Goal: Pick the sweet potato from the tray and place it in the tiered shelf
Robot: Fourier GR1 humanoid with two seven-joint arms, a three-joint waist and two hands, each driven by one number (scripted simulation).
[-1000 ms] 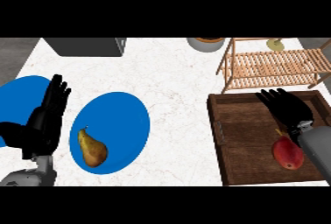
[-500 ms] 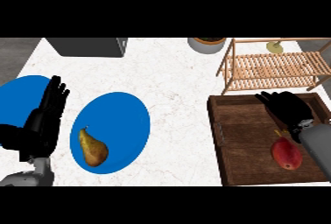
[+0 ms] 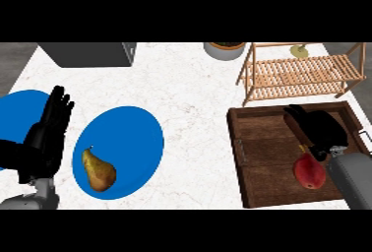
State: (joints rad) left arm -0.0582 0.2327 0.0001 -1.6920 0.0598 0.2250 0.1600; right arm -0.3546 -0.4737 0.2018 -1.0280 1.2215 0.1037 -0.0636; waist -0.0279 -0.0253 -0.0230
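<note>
Sweet potato (image 3: 310, 173) lies lengthwise in the tray (image 3: 254, 162), tip toward the shelf (image 3: 298, 74); right hand (image 3: 317, 129) with straight fingers partly hides it.

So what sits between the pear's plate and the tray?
Nothing: the head view shows only bare white counter between the blue plate holding the pear and the wooden tray.

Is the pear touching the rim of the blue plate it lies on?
Apart. In the head view the pear lies inside the blue plate, with blue showing all around it, also at its lower end.
</note>
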